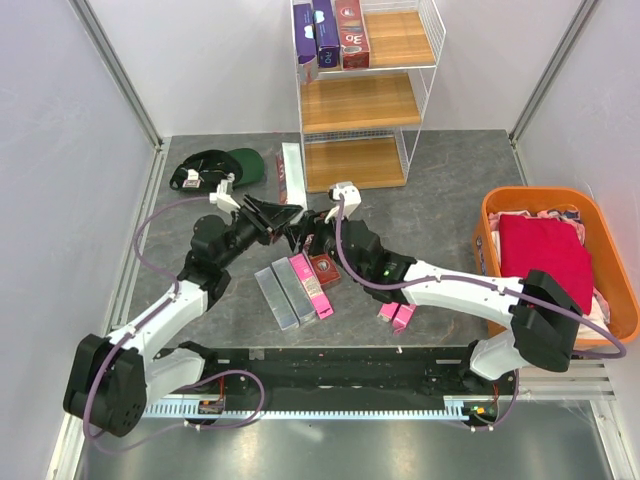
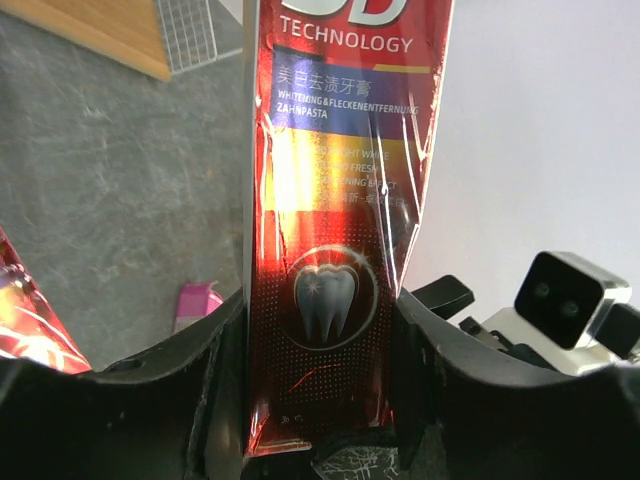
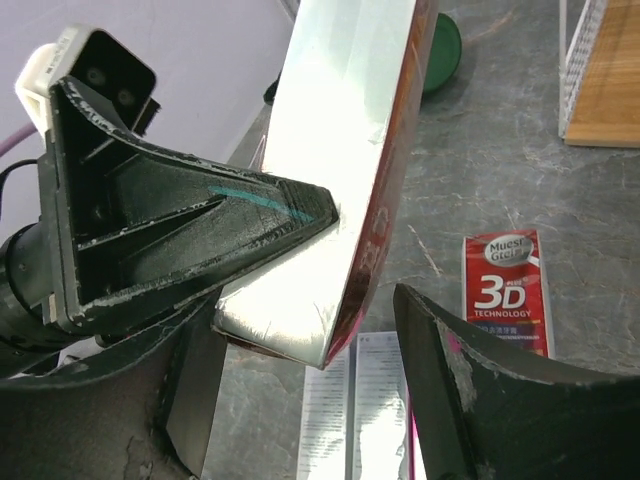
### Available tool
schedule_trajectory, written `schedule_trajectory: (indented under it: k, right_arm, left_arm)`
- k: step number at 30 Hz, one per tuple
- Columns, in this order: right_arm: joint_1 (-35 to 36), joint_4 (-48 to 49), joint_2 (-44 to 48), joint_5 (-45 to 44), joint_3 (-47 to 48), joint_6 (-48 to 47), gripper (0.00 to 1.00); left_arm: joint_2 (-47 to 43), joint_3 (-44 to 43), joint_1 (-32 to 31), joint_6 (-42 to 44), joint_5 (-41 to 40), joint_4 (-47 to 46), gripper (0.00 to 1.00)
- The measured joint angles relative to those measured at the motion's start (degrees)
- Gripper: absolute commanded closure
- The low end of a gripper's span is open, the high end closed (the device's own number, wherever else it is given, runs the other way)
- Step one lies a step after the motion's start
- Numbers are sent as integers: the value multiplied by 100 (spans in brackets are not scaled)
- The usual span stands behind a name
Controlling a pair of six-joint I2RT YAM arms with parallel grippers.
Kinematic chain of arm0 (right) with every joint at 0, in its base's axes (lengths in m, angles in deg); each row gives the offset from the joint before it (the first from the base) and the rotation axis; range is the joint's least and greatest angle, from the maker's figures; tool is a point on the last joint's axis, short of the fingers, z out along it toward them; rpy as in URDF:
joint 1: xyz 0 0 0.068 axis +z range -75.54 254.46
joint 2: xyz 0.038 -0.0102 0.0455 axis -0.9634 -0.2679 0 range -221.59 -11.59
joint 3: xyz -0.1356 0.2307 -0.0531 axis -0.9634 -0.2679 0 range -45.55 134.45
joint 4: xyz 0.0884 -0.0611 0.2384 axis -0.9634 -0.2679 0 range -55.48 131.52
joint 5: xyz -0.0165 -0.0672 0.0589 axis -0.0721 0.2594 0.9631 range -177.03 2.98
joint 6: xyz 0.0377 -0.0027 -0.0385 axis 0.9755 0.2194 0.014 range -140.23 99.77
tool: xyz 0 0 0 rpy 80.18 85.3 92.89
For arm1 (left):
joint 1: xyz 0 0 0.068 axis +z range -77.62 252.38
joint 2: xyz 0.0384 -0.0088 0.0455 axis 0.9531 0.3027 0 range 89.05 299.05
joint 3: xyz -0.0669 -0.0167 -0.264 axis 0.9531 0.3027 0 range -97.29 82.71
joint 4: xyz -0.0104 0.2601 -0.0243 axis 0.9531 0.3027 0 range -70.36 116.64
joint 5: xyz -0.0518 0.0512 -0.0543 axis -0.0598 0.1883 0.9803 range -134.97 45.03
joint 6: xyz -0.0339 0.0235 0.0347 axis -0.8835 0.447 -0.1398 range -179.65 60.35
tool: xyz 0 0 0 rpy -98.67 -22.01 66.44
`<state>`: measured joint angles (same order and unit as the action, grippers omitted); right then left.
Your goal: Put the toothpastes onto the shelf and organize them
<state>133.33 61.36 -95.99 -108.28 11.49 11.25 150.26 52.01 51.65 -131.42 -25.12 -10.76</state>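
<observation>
My left gripper (image 1: 272, 218) is shut on a dark red toothpaste carton (image 2: 335, 200) with a tooth logo, held off the table by one end. Its silver side (image 3: 340, 150) reaches between the fingers of my right gripper (image 1: 308, 238), which stands open around that end, with a gap at its right finger (image 3: 470, 400). Three cartons (image 1: 328, 35), purple and dark red, stand on the top board of the white wire shelf (image 1: 360, 100). On the table lie two silver-grey cartons (image 1: 283, 293), a pink one (image 1: 312, 285), a dark red one (image 1: 325, 268) and two small pink ones (image 1: 396, 315).
A green cap (image 1: 225, 165) lies at the back left. An orange basket (image 1: 520, 200) with red and pink cloth stands at the right edge. Grey walls with metal posts close in the table at both sides.
</observation>
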Motion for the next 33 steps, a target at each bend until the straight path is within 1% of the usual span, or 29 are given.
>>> schedule_trajectory:
  k: [3, 5, 6, 9, 11, 12, 13, 14, 17, 18, 21, 28, 33]
  right_arm:
    - [107, 509, 0, -225, -354, 13, 43]
    - [181, 636, 0, -426, -461, -9, 50]
    - [212, 667, 0, -549, -490, -24, 55]
    - [282, 728, 0, -780, -501, -85, 63]
    - [328, 769, 0, -911, -503, -114, 64]
    - [341, 798, 0, -977, -505, -111, 65]
    - [350, 844, 0, -1047, -505, -107, 65]
    - [348, 892, 0, -1121, -505, -81, 65]
    - [337, 922, 0, -1272, -505, -42, 66]
    - [334, 920, 0, -1311, -505, -31, 66]
    - [317, 857, 9, -1375, -505, -15, 66]
    - [273, 481, 273, -1416, -505, 87, 67]
    - [11, 201, 651, -1198, -518, 396, 67]
  left_arm:
    - [216, 243, -2, -385, 138, -466, 49]
    - [337, 343, -22, -551, 175, -673, 49]
    - [376, 398, -24, -649, 181, -785, 47]
    - [402, 518, -24, -885, 175, -1021, 43]
    - [402, 549, -24, -962, 175, -1099, 38]
    - [402, 560, -24, -988, 175, -1143, 31]
    - [402, 564, -24, -1014, 177, -1176, 27]
    - [400, 564, -24, -1034, 177, -1213, 21]
    - [396, 566, -24, -1071, 181, -1331, 14]
    - [385, 566, -24, -1071, 179, -1349, 9]
    - [334, 564, -24, -1064, 186, -1346, 1]
    - [125, 389, 4, -863, 175, -883, 0]
    - [-105, -7, 15, -282, 72, -24, 0]
